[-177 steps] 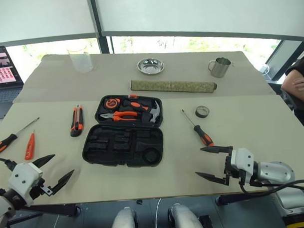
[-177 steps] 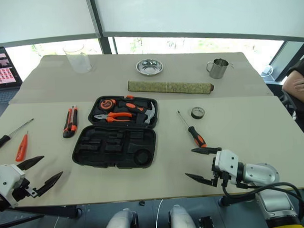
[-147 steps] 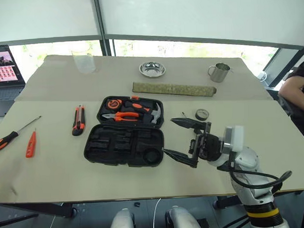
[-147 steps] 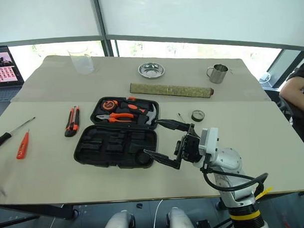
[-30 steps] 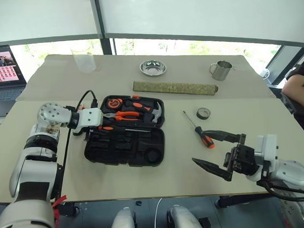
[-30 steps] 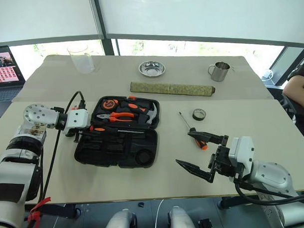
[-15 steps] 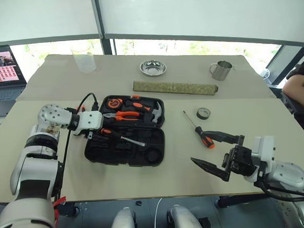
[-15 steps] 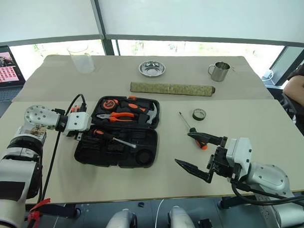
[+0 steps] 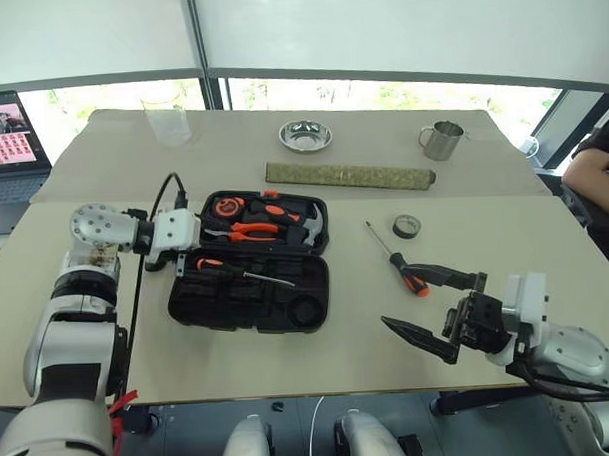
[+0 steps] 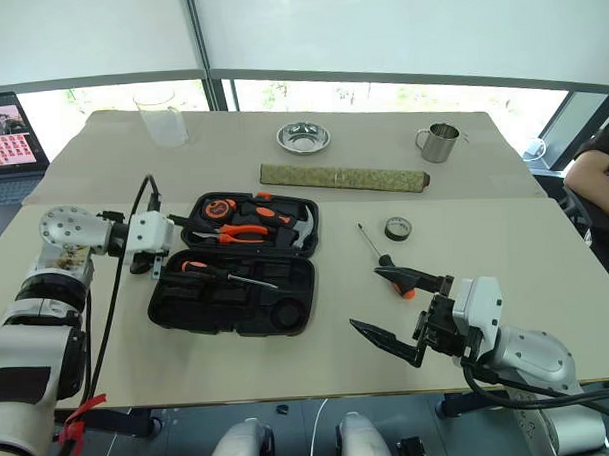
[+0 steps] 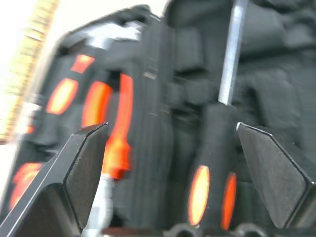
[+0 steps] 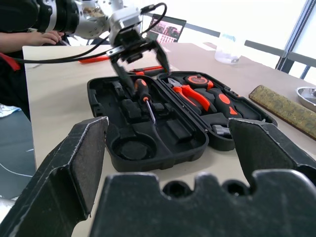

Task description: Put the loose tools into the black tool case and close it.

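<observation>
Lying open on the beige table (image 9: 108, 335), the moulded black case (image 9: 250, 289) holds one screwdriver (image 9: 241, 271), orange-and-black grip and slim steel shaft, across its recessed lower half. The left gripper (image 10: 157, 255), fingers spread and empty, hovers at the case's left edge. The right gripper (image 9: 432, 306) is open too, beside a second screwdriver (image 9: 396, 258) and a dark tape roll (image 9: 406, 225).

Bright daylight from windows (image 9: 380, 90) beyond far edge of table (image 9: 545, 240); soft, faint shadows. Head views sharp. Left wrist view smeared, probably motion blur. Right wrist view background overexposed.
</observation>
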Motion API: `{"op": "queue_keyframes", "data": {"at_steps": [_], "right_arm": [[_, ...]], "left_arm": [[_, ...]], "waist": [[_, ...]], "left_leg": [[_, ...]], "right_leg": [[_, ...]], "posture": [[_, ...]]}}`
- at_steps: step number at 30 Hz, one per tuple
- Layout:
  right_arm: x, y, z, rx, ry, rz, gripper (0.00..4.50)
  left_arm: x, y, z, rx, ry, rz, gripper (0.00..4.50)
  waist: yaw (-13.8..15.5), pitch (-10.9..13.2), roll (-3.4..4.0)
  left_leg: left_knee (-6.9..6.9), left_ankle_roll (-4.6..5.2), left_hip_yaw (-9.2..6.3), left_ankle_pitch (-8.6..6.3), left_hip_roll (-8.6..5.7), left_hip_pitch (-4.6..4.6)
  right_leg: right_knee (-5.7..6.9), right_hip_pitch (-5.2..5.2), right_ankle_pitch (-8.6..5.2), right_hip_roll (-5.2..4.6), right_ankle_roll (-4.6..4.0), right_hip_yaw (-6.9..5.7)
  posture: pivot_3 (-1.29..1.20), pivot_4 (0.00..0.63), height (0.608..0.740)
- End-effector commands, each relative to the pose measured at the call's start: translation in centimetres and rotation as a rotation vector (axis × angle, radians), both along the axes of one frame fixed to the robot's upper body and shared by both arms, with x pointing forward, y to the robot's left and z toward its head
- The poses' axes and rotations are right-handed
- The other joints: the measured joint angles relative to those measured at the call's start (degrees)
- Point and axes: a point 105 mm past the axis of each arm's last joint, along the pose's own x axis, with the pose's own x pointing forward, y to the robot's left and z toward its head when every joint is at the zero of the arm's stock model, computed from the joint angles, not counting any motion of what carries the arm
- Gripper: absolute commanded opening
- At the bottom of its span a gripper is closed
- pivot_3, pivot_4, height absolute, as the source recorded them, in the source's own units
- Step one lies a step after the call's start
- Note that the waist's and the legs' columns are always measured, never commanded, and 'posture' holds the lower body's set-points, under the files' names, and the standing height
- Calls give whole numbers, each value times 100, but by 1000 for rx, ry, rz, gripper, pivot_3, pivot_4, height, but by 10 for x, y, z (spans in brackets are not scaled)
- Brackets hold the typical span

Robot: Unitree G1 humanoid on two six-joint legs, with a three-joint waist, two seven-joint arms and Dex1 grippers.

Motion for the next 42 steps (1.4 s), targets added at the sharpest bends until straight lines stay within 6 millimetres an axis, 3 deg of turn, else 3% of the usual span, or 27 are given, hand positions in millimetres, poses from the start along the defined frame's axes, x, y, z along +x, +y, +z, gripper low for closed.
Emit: {"op": "queue_keyframes", "data": {"at_steps": [1,2,6,11,14,21,25,31,39,42], "right_arm": [[-1,0,8,-4,-51,3,4500],[-1,0,8,-5,-51,1,4500],[-1,1,8,-5,-53,-7,4500],[-1,2,8,-2,-54,-20,4500],[-1,3,7,1,-56,-27,4500],[-3,3,5,9,-54,-35,4500],[-3,4,6,13,-57,-36,4500],[-4,5,7,16,-63,-39,4500],[-5,7,8,22,-65,-35,4500],[-4,8,9,23,-66,-34,4500]], "left_arm": [[6,-5,7,12,0,1,4474],[6,-7,4,21,13,-2,4474],[6,-8,-5,59,58,3,3362],[3,-8,-11,77,109,-2,1416],[4,-8,-8,64,99,-3,605],[14,-3,8,89,30,47,568],[19,-1,1,177,-4,68,568],[30,-18,-2,188,-38,79,568],[30,-13,-12,340,-49,60,568],[30,-15,-12,316,-42,61,568]], "waist": [[17,0,0],[29,0,0],[40,0,0],[26,-1,1],[27,-1,2],[27,0,2],[26,0,2],[74,-1,3],[113,-1,4],[109,-5,11]], "left_leg": [[1,0,0,0,-1,1],[2,0,0,0,-2,1],[4,0,0,0,-2,1],[2,0,0,0,-2,1],[3,0,0,0,-2,6],[4,0,-1,0,-2,3],[3,0,-2,0,-2,3],[5,0,-2,0,-3,8],[13,-1,-3,1,-5,15],[13,-1,-2,1,-5,27]], "right_leg": [[0,3,0,-1,0,0],[-1,4,0,-1,1,0],[-2,5,0,-1,2,0],[-1,2,0,-1,2,0],[1,8,0,-1,2,1],[2,5,0,-1,2,1],[1,4,0,-1,2,1],[4,10,1,-1,2,0],[15,19,0,-1,4,1],[18,29,0,-1,4,1]], "posture": [[0,150,740],[0,150,740],[0,150,740],[0,150,740],[0,150,740],[0,150,740],[0,150,740],[0,150,740],[0,150,740],[0,150,740]]}}
